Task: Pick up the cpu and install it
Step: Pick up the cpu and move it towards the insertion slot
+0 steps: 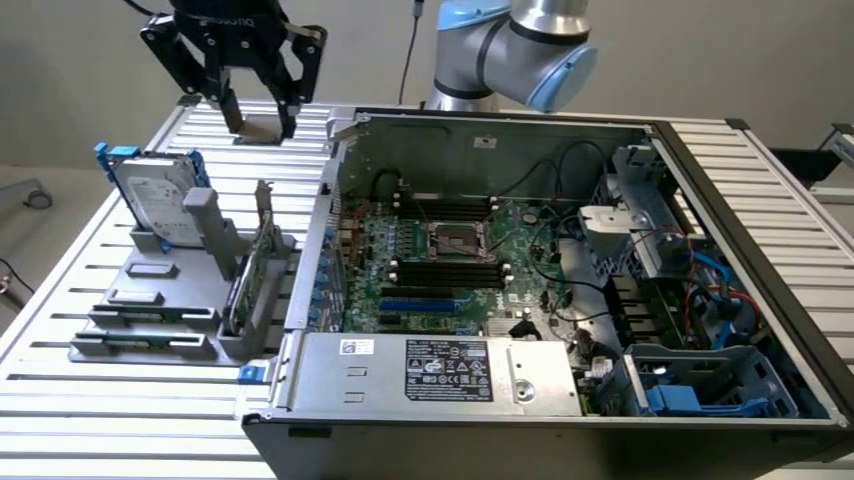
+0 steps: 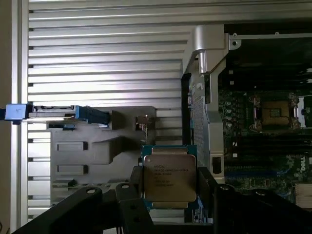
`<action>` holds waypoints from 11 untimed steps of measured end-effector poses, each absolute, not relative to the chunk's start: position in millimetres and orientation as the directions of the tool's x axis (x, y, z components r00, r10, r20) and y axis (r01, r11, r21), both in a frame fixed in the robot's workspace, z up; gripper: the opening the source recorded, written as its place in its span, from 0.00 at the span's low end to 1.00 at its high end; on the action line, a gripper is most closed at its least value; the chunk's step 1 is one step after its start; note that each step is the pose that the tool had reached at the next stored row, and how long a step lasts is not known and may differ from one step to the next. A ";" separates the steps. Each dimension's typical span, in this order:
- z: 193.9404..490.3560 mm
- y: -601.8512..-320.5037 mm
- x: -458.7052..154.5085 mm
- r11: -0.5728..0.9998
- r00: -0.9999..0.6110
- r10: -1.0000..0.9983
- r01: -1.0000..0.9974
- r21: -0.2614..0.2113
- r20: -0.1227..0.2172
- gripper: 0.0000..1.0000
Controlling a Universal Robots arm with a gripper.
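The cpu (image 2: 169,181) is up in the air, held by the tool (image 1: 262,127). The tool's two black fingers (image 2: 134,183) are shut tight on it, one on each side of the chip. The wrist view shows its shiny grey top with small writing on it, and a thin blue-green rim around the edge.

Under the cpu lies the grey holder (image 2: 97,151) where the parts wait. The hard drive (image 1: 158,195) with its blue brackets stands in that holder. All of this sits on the striped metal tabletop (image 1: 80,400).

In the exterior view, the tool hangs high over the far part of the tabletop, just to the exterior view's left of the open computer case (image 1: 747,185). The socket (image 1: 451,238) is a square metal frame in the middle of the green board (image 1: 534,225) inside the case. It is well apart from the cpu, and the chip is not in it yet.

Here is what I think could go wrong. The tool grips the chip only by its thin edges, so a bump or a quick move could make it slip or tip. If it falls, it could hit the holder or the tabletop and get hurt. The wall of the case stands between the chip and the socket, so a low path could knock the chip on it. The cpu must also sit flat and turned the right way, or it could jam in the socket.
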State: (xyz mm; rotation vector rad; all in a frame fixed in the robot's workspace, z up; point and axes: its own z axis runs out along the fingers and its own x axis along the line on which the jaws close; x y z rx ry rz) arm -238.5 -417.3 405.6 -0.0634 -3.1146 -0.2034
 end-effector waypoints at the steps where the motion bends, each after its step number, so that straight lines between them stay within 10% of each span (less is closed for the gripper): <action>1: 405.5 -416.5 -234.5 0.991 -0.999 0.039 0.042 0.130 0.022 0.55; 11: 405.5 -407.2 -193.7 0.991 -0.999 0.039 0.042 0.130 0.022 0.55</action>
